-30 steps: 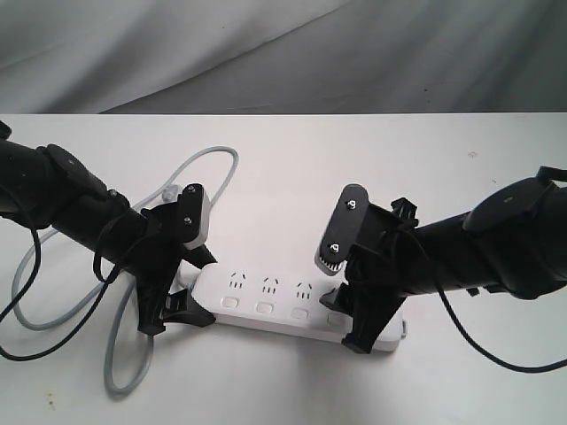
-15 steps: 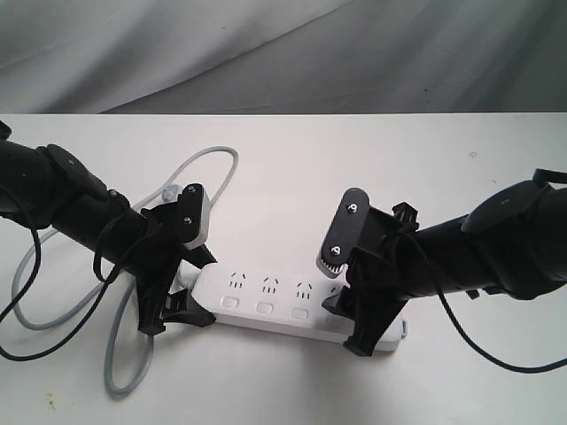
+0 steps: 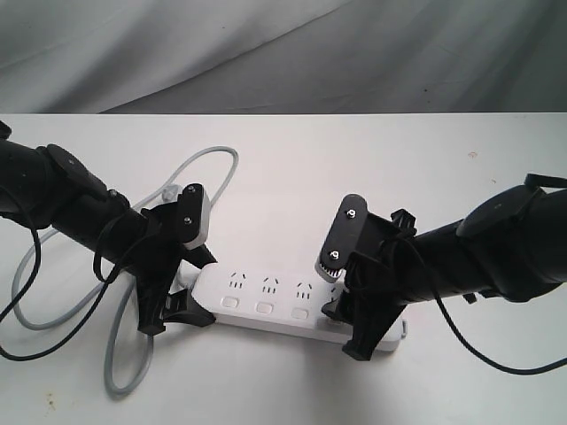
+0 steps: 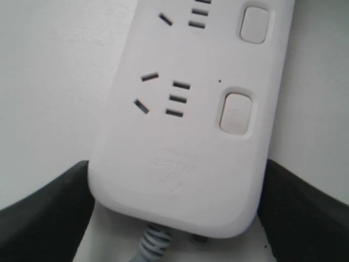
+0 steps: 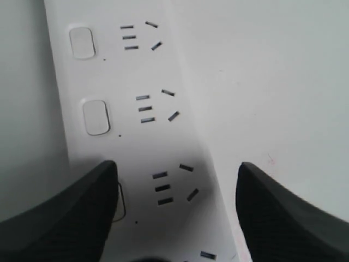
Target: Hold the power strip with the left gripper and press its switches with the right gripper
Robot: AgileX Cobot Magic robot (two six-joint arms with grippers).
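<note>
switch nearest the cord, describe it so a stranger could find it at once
A white power strip lies on the white table, its grey cord leaving the end held by the left gripper. The switch is the first rounded-square button from that end; the others sit farther along the row.

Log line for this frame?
phase: pressing | left gripper: shut on power strip, cord end | right gripper: open, one jaw over a switch, contact unclear

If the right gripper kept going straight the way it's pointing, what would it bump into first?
Probably the power strip, lying right beneath the right gripper. One finger looks lined up over a switch, though depth is hard to judge.
</note>
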